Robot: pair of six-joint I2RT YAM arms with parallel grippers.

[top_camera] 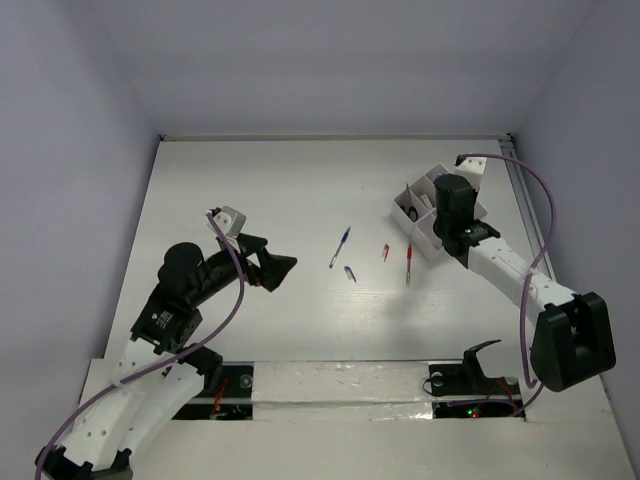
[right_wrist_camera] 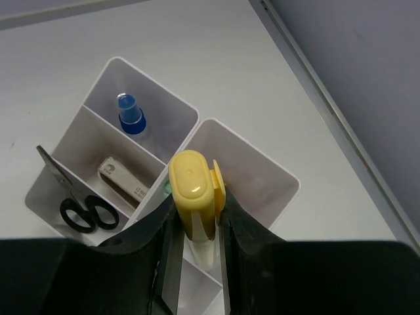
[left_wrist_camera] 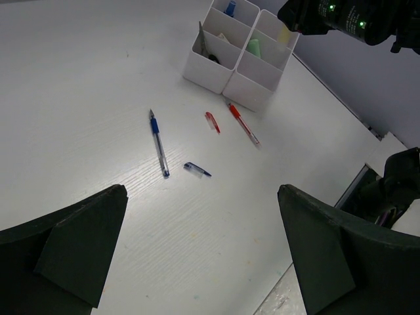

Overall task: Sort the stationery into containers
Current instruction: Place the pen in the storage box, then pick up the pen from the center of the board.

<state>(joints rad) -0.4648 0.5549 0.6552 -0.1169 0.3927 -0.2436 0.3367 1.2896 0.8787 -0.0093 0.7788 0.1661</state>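
Observation:
The white organizer tray (top_camera: 418, 192) stands at the back right. My right gripper (right_wrist_camera: 195, 230) is shut on a yellow highlighter (right_wrist_camera: 193, 187), held upright over a bare compartment (right_wrist_camera: 256, 177). Other compartments hold black-handled scissors (right_wrist_camera: 82, 213), an eraser (right_wrist_camera: 125, 180), a blue-capped clear tube (right_wrist_camera: 131, 117) and a sliver of green marker (right_wrist_camera: 167, 189). On the table lie a blue pen (top_camera: 340, 246), a blue cap (top_camera: 350, 272), a red cap (top_camera: 385, 252) and a red pen (top_camera: 409, 262). My left gripper (top_camera: 272, 266) hangs open and holds nothing, left of the blue pen (left_wrist_camera: 158, 143).
The right arm (left_wrist_camera: 341, 16) reaches over the tray (left_wrist_camera: 210, 72) from the right. A raised rail (top_camera: 520, 190) runs along the table's right edge just beyond the tray. A taped strip (top_camera: 340, 385) lines the near edge between the arm bases.

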